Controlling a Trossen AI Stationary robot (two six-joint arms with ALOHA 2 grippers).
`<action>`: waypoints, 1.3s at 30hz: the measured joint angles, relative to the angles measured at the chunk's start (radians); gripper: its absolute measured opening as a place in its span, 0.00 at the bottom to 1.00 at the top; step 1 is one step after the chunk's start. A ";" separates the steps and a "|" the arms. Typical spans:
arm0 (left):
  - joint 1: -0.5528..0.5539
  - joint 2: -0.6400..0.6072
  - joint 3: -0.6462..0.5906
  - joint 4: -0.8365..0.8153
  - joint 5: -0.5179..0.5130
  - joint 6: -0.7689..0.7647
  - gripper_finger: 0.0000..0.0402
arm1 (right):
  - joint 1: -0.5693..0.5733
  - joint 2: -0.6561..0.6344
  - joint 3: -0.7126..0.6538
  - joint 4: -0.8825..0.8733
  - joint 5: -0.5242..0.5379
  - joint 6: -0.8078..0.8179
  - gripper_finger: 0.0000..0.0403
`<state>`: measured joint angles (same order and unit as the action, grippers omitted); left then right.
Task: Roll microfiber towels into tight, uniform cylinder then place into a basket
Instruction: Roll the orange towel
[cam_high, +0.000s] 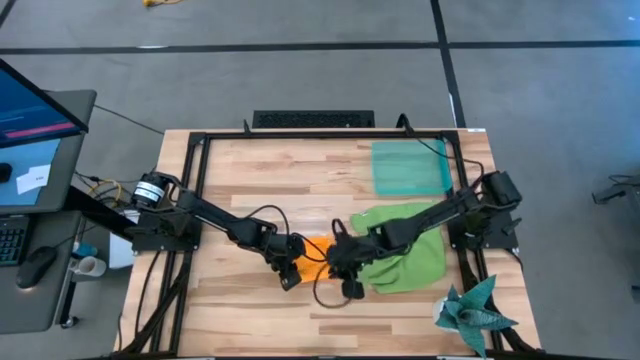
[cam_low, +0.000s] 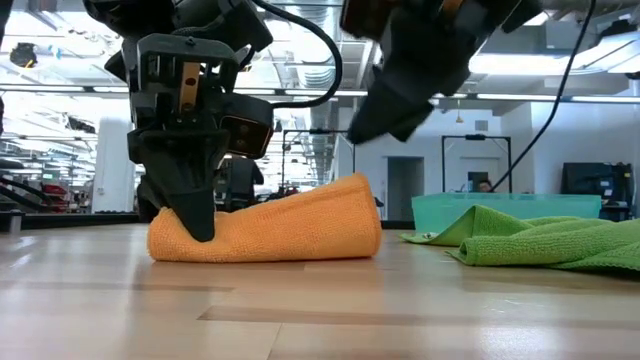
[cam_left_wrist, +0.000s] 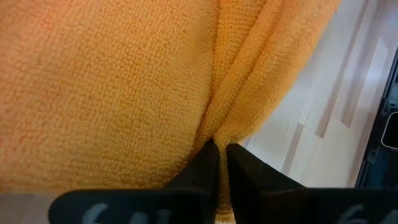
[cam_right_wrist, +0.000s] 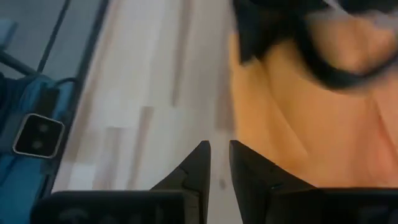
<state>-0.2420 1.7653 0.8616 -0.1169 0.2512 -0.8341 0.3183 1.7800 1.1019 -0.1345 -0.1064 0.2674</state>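
Writing that I can actually read is scarce from my seat: the only marks are pale, blurred characters on the dark base of the left wrist's own fingers, and I cannot make them out. A laptop screen (cam_high: 30, 110) glows at the far left beside the table, too small to read.

My attention goes to the orange towel (cam_low: 270, 228). It lies as a loose, fat roll on the wooden table (cam_high: 250, 310), near the middle and toward the front edge, its looped pile plain in the left wrist view. One end of the roll sits higher than the other, so the cylinder is uneven. The left gripper (cam_low: 196, 222) comes down onto the lower end, and its fingers (cam_left_wrist: 208, 163) are pressed together on a pinched fold of the orange cloth.

The right gripper (cam_low: 385, 115) hangs above the other end of the roll, clear of the cloth in the low view. Its fingers (cam_right_wrist: 199, 163) stand slightly apart with nothing between them; bare table shows in the gap.

The green towel (cam_high: 405, 255) lies rumpled and unrolled just right of the orange one, partly under the right arm. The basket (cam_high: 410, 168), a translucent teal tray, sits toward the back right of the table, near the green cloth, with nothing in it that I can see. A dark teal spiky plant (cam_high: 472, 312) rests at the front right corner.
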 joint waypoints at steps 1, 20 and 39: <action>0.000 0.000 0.000 0.000 -0.001 0.000 0.03 | 0.013 0.005 0.000 0.025 0.004 -0.010 0.20; 0.000 0.000 0.001 -0.005 -0.003 0.026 0.03 | -0.020 0.193 0.002 0.187 0.093 0.068 0.20; -0.002 0.000 0.002 0.000 -0.072 0.054 0.10 | -0.024 0.223 0.004 0.120 0.109 0.144 0.20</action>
<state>-0.2440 1.7649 0.8631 -0.1165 0.1791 -0.7799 0.2939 2.0029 1.1061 -0.0144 0.0021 0.4110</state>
